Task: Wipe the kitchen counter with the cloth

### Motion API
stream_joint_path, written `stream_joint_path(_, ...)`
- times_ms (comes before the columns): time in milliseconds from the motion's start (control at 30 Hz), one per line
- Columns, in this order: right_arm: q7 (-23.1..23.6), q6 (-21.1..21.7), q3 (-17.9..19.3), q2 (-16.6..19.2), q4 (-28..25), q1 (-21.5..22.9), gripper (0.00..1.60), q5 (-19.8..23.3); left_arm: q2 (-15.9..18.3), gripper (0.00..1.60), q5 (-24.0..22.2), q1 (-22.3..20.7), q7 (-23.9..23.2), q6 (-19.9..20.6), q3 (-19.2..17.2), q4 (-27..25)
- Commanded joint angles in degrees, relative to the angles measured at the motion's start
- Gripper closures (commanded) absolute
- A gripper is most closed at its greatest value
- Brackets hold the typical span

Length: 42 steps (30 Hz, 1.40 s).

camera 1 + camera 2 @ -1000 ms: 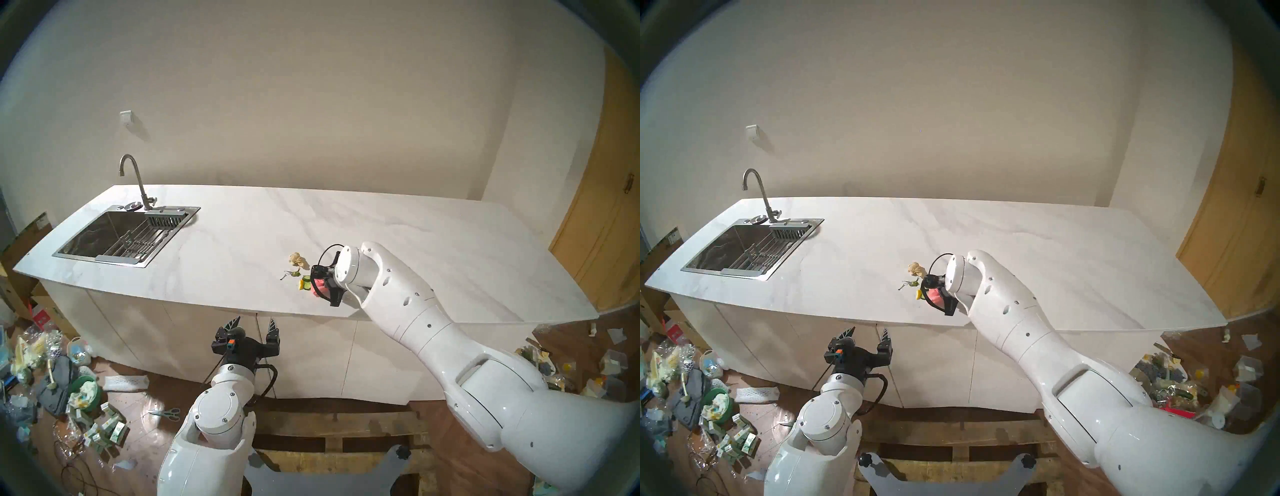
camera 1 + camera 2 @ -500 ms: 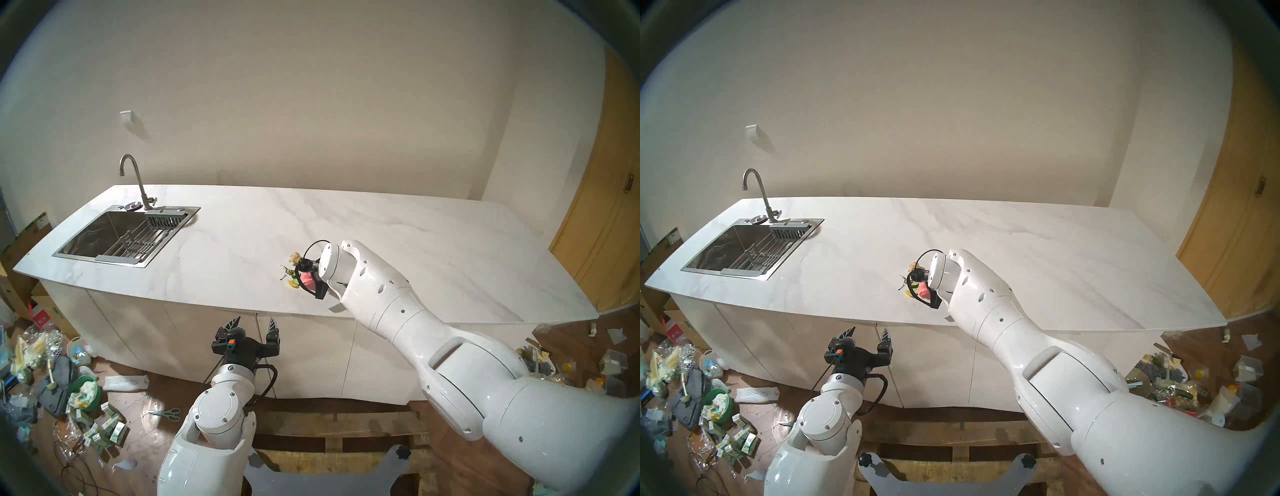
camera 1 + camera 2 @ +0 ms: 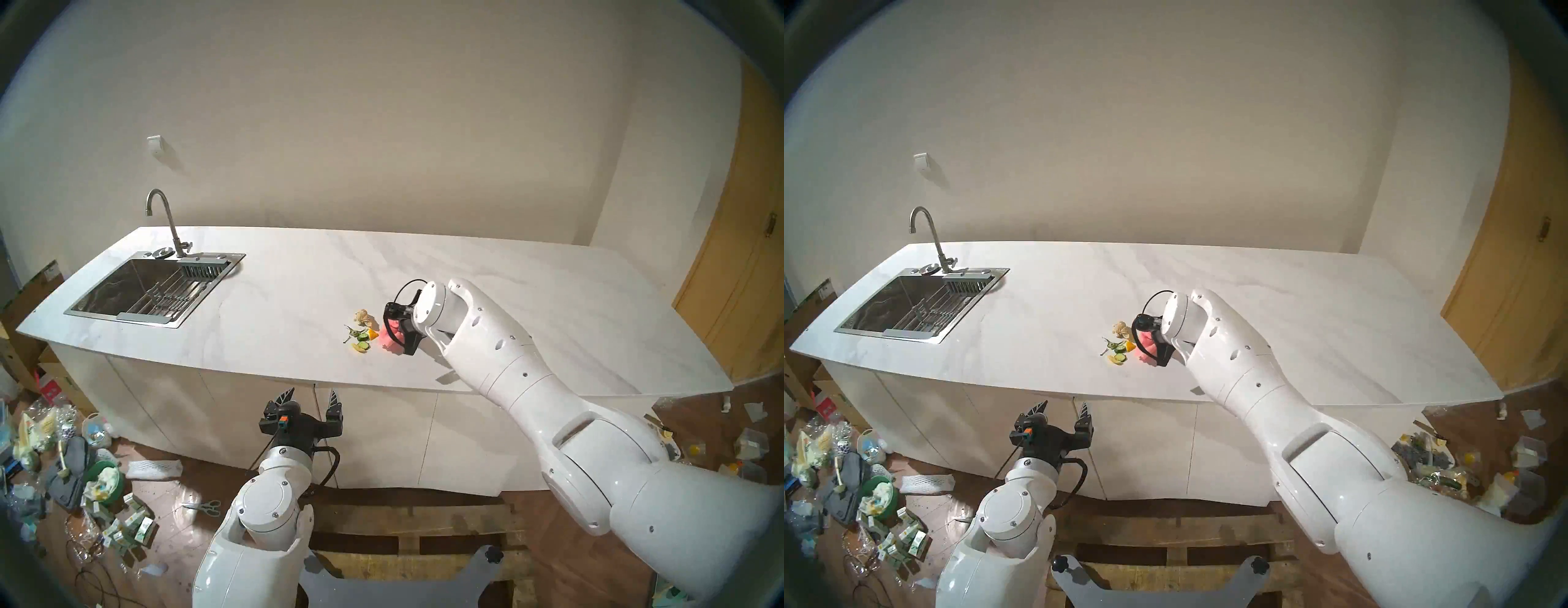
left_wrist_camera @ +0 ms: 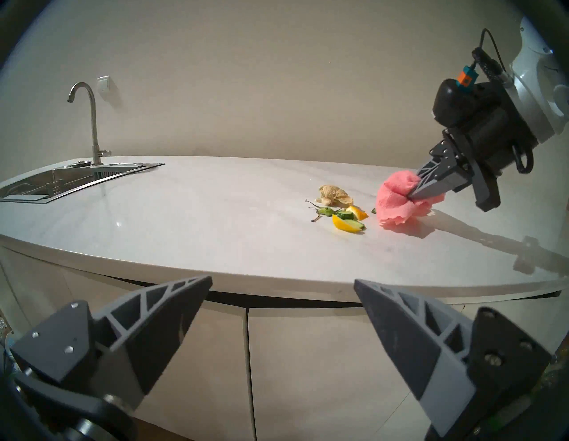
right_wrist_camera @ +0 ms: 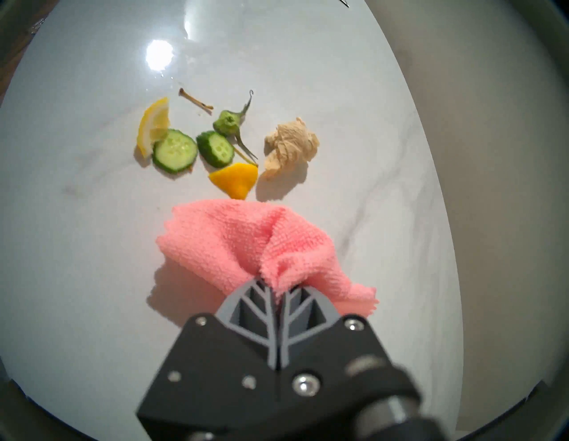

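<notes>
The salmon-pink cloth [image 5: 246, 240] is bunched in my right gripper [image 5: 274, 281], which is shut on it. The cloth's lower folds rest on the white marble-look kitchen counter [image 3: 297, 276] near the middle front. In the head views the cloth [image 3: 389, 337] [image 3: 1148, 346] sits just right of a small heap of food scraps. In the left wrist view the right gripper [image 4: 411, 194] points down to the left into the cloth [image 4: 397, 203]. My left gripper [image 3: 312, 392] [image 4: 282, 280] is open and empty, below the counter's front edge, before the white cabinet fronts.
Left of the cloth lie a lemon wedge [image 5: 153, 124], cucumber slices [image 5: 175, 150], an orange piece [image 5: 235, 180], a green stem [image 5: 229, 123] and a beige wad [image 5: 291, 144]. The steel sink [image 3: 140, 288] and faucet [image 3: 163, 216] are at the counter's left end. Litter covers the floor on both sides.
My right gripper swept left with the cloth into the food scraps, nudging them left and closer together, then drew back to the right. The left arm has not moved.
</notes>
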Motion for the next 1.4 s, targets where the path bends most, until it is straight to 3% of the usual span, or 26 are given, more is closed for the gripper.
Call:
stream_joint_path(0, 2.7, -0.2, 4.0, 6.8, -7.4, 1.2, 1.60, 1.1, 0.0, 0.00, 0.0, -0.4, -0.1, -0.4, 0.1, -1.3)
stream_joint_path(200, 4.4, -1.3, 6.8, 10.5, -10.4, 0.4, 1.60, -1.3, 0.0, 0.00, 0.0, -0.4, -0.1, -0.4, 0.1, -1.4)
stream_joint_path(300, 5.1, -2.2, 5.8, 13.6, -13.4, -0.8, 1.60, -1.1, 0.0, 0.00, 0.0, -0.4, -0.1, -0.4, 0.1, -1.4)
stream_joint_path(333, 5.2, -2.8, 6.8, 13.1, -13.0, -1.2, 1.60, -2.2, 0.0, 0.00, 0.0, -0.4, -0.1, -0.4, 0.1, -1.5)
stream_joint_path(467, 6.1, -7.6, 4.6, 15.5, -15.7, -3.7, 1.60, -5.0, 0.0, 0.00, 0.0, -0.3, -0.1, -0.4, 0.1, -1.6)
stream_joint_path(500, 7.2, -8.2, 3.9, 16.6, -17.2, -4.6, 1.60, -3.2, 0.0, 0.00, 0.0, -0.3, -0.1, -0.4, 0.1, -1.7)
stream_joint_path(567, 10.4, -6.6, 5.6, 15.6, -20.5, -7.6, 1.60, -0.3, 0.1, 0.00, 0.0, -0.2, -0.1, -0.4, 0.1, -1.7)
stream_joint_path(633, 11.1, -6.3, 5.5, 14.5, -19.5, -7.5, 1.60, 0.3, 0.1, 0.00, 0.0, -0.2, -0.1, -0.4, 0.1, -1.7)
stream_joint_path(900, 14.8, -1.1, 7.2, 12.1, -25.5, -11.7, 1.60, 4.3, 0.1, 0.00, 0.0, -0.3, -0.1, -0.4, 0.1, -1.6)
stream_joint_path(1033, 13.8, 3.0, 8.0, 10.8, -28.3, -13.6, 1.60, 4.4, 0.1, 0.00, 0.0, -0.3, -0.1, -0.4, 0.1, -1.6)
stream_joint_path(1200, 9.2, 7.2, 7.4, 8.6, -31.6, -15.9, 1.60, 2.2, 0.1, 0.00, -0.1, -0.3, -0.1, -0.4, 0.1, -1.6)
stream_joint_path(1367, 4.4, 9.4, 7.2, 6.1, -28.6, -16.2, 1.60, -2.3, 0.1, 0.00, -0.1, -0.2, -0.1, -0.4, 0.1, -1.7)
